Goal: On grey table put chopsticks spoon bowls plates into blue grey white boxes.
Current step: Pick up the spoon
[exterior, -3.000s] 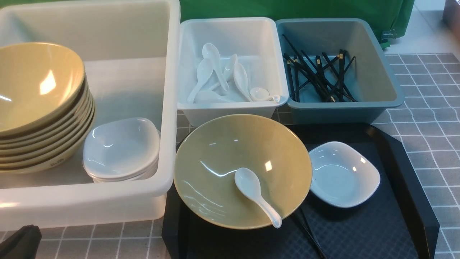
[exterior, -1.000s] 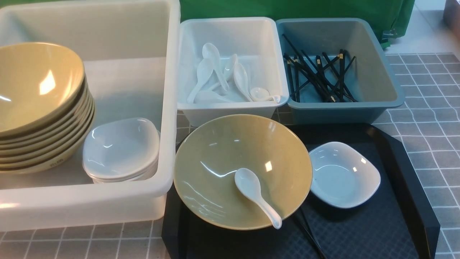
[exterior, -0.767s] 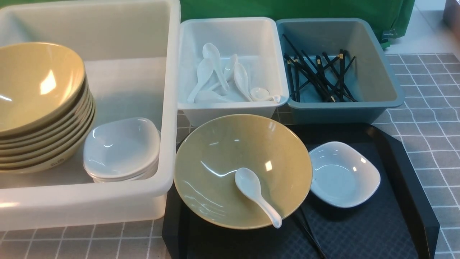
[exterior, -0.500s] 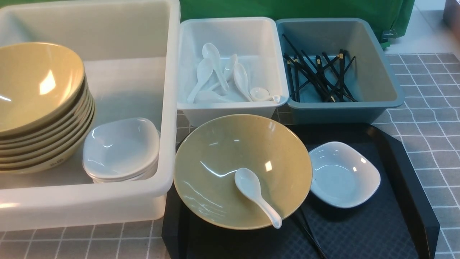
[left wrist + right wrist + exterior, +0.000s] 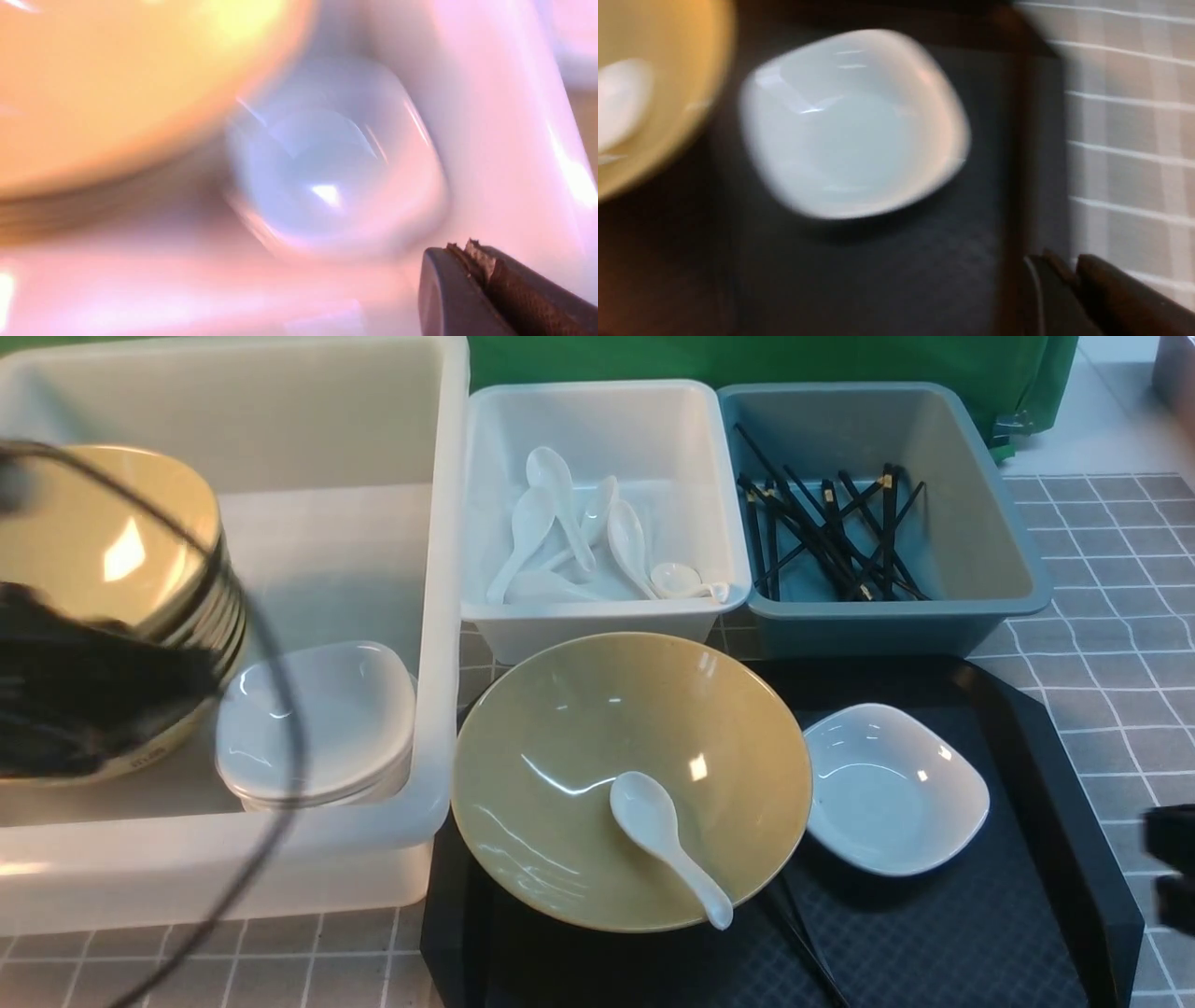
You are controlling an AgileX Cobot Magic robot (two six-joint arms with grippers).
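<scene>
The left end effector (image 5: 460,249) is clenched, its two dark tips pressed together with nothing between them. It hangs over the large translucent white plastic box (image 5: 439,616), near the stack of small rounded-square glossy white plates (image 5: 327,719) in that box's near right corner. In the front view the left arm is a dark blur, and a thin black cable (image 5: 285,709) loops in front of the stack of wide glossy beige-yellow bowls (image 5: 103,523), which stands in the same box just left of the plates. The right end effector (image 5: 1059,268) hangs over the right edge of the black octagonal textured tray (image 5: 1027,728). It is closed to a narrow gap, and nothing shows in it. Near it on the tray lies a single white dish (image 5: 892,793), just beside a lone beige-yellow bowl (image 5: 597,728). A glossy white soup spoon (image 5: 663,845) lies in that bowl, its handle reaching the near rim. A pair of thin black sticks (image 5: 803,933) pokes out from under the bowl's near right side. Behind the tray, side by side on the grey checked surface (image 5: 1120,663), stand the small white plastic box (image 5: 607,401), holding several white spoons (image 5: 560,523), and the blue-grey plastic box (image 5: 990,523), holding a heap of black chopsticks (image 5: 822,532).
</scene>
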